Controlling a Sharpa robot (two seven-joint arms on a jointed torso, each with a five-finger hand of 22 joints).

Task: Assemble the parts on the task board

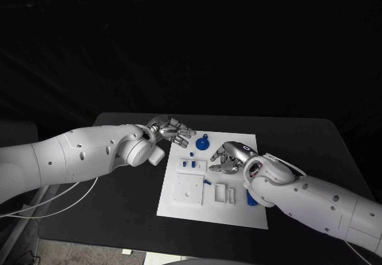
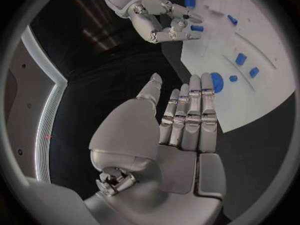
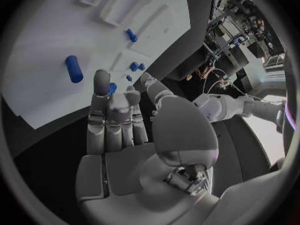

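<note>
we see a white task board [image 1: 239, 212] lying in the middle of a black table [image 1: 310, 138], with small blue parts scattered across it. our left hand [image 1: 169, 128] hovers at the board's far left corner, fingers straight, side by side and holding nothing; the left wrist view shows them stretched out toward a round blue part [image 2: 216, 81] just past the fingertips [image 2: 199, 82]. our right hand [image 1: 228, 155] hangs over the upper middle of the board, fingers loosely curled; we cannot tell for sure whether they pinch anything, though they look empty. the round blue part [image 1: 203, 143] sits between the two hands, near both, a little closer to the left. a blue cylinder [image 3: 74, 68] lies flat on the board on the right arm's side, its long axis roughly along the board's long edge. we judge the small blue bolt beside the square white plate the likeliest next pick, reached by the right hand.
</note>
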